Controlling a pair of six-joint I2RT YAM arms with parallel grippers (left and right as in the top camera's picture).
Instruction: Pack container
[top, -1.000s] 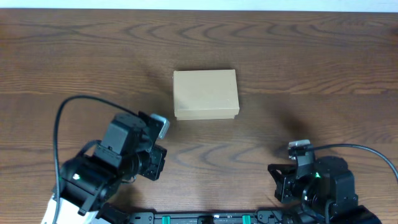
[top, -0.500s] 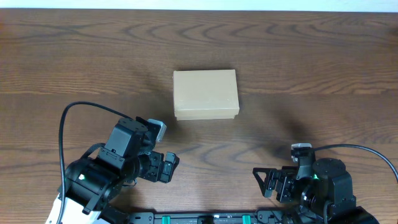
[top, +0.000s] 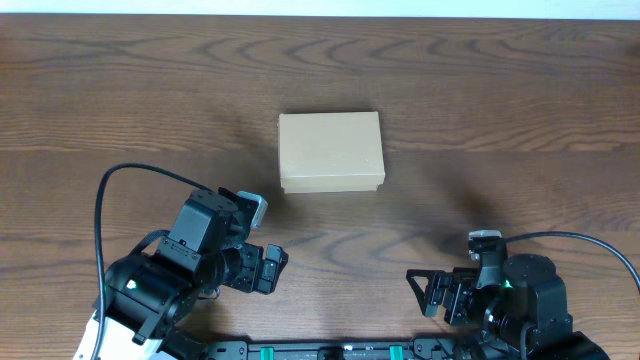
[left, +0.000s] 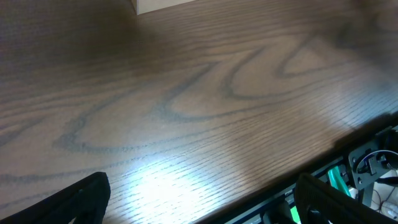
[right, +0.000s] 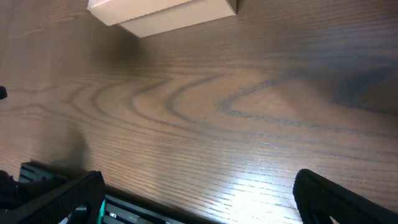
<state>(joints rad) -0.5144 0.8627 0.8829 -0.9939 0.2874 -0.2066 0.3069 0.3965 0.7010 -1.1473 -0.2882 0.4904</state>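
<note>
This looks like a robotics lab or test bench: a dark wood-grain table (top: 500, 90) has a left arm (top: 160, 285) and a right arm (top: 525, 300) standing at its near edge. A black cable (top: 103, 190) loops from each, and a rail (top: 330, 351) with green fittings runs between their bases.

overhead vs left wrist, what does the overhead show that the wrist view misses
Only overhead: the whole container, lid shut, and the open right gripper. Only left wrist: a bright glare patch on the wood, seen from low and close. Both: the wooden table, the open left gripper, and the container, though the wrist view catches just its corner.
</note>
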